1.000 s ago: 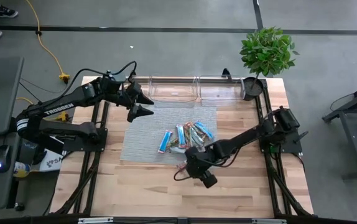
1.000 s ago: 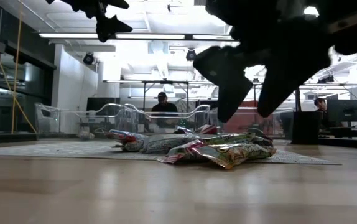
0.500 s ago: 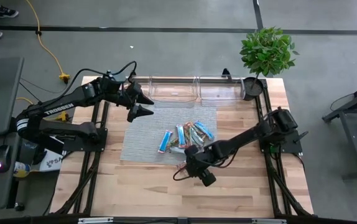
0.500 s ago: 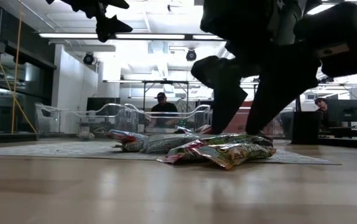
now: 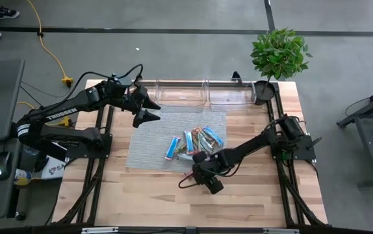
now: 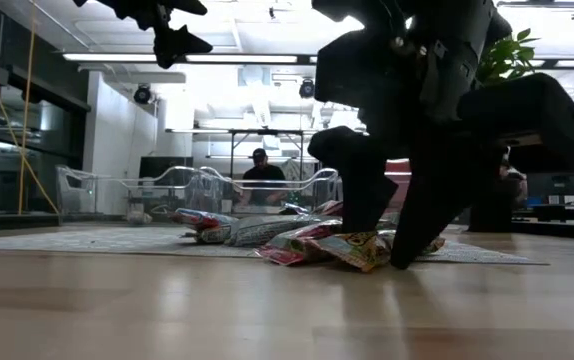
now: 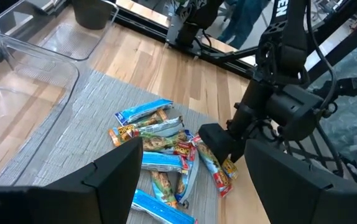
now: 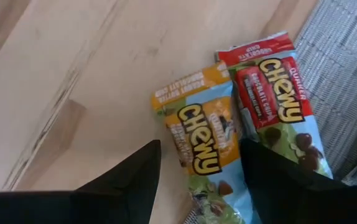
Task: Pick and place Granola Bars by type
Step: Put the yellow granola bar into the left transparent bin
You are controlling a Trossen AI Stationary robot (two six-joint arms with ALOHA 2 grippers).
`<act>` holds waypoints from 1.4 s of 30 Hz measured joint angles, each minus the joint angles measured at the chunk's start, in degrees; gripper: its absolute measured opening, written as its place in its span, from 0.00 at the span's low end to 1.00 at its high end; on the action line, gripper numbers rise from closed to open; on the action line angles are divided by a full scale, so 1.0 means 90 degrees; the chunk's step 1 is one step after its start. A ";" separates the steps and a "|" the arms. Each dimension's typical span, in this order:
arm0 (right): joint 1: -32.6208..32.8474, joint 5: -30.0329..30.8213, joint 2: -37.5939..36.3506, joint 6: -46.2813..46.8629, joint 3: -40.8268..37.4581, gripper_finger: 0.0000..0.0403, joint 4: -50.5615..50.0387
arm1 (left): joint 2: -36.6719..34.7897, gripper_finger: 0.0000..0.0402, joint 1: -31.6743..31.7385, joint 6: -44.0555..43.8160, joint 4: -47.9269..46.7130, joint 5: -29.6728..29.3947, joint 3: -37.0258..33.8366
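Jaws of the right gripper point(image 8: 197, 186) stand spread and straddle an orange-ended Chewy bar point(image 8: 200, 146) lying on bare wood just off the front edge of the grey woven mat point(image 5: 151, 140); a red-ended Chewy bar point(image 8: 278, 112) lies touching it, half on the mat. Remaining Granola Bars point(image 5: 196, 140), flat in glossy crinkled wrappers, cluster on the mat's right half. Smooth pale plank worktop point(image 5: 141, 195) stretches open in front of the pile. Left gripper point(image 5: 149, 109) hangs above the mat's far left corner, jaws apart, holding nothing. Two clear plastic bins point(image 5: 203, 93) line the far edge, beside a dark round pot point(image 5: 263, 91).
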 joint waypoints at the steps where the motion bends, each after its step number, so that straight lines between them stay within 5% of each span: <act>1: -0.0008 0.0031 0.0020 0.0048 0.0006 0.51 -0.0023 | 0.0000 0.70 0.0000 0.0000 0.0000 0.0000 0.0000; 25: -0.0023 0.0399 0.0025 0.0911 0.0109 0.30 -0.0277 | 0.0000 0.70 0.0000 0.0000 0.0002 0.0000 0.0000; 42: -0.0742 0.0458 0.0030 0.0243 0.2503 0.29 -0.1708 | 0.0000 0.70 0.0000 0.0056 0.0006 -0.0268 0.0000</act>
